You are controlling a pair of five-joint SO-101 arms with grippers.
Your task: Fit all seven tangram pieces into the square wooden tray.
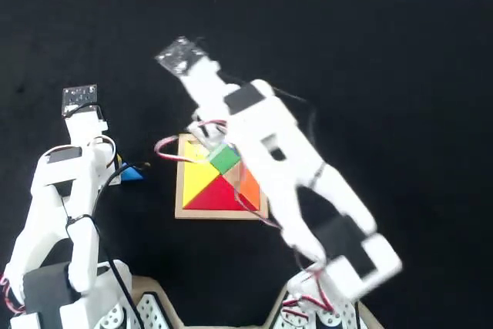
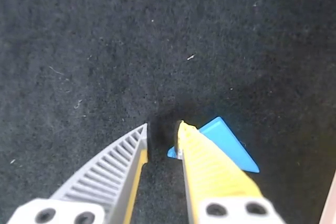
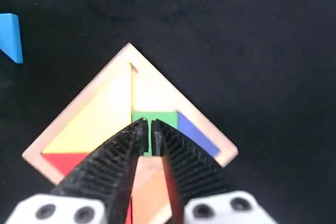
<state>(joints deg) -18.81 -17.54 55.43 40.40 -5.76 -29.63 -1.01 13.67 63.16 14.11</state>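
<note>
The high camera looks down on the black table [image 1: 385,75]; both wrist cameras look closely downward (sharing the blue triangular piece [image 2: 231,145]).

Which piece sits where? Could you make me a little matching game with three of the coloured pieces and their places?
Pieces:
1. light blue triangle
2. green square
3. red triangle

Places:
A. in the tray, at the tips of the right gripper
B. in the tray, along its lower edge in the high view
C. on the black cloth, outside the tray

Pairs: 1-C, 2-A, 3-B
</note>
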